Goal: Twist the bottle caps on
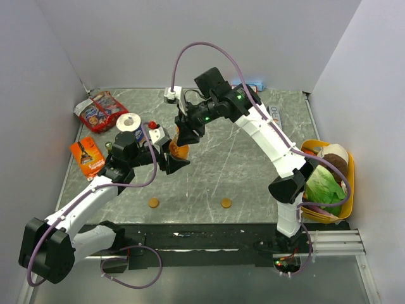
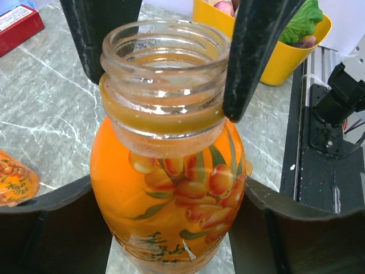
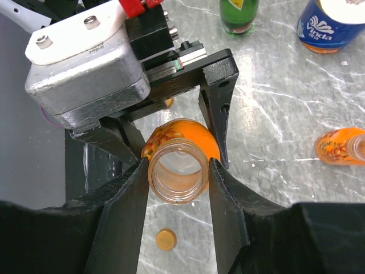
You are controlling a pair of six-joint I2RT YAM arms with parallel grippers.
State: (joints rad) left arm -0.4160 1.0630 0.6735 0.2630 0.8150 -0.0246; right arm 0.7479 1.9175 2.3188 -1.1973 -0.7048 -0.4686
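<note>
Overhead, two caps (image 1: 153, 202) (image 1: 226, 202); right wrist, two

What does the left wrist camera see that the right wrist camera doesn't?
Only the left wrist: the yellow basket and the red box. Only the right wrist: a green bottle and a blue Vinda roll. Both: the open orange bottle, an orange cap, and a second orange bottle lying nearby.
</note>
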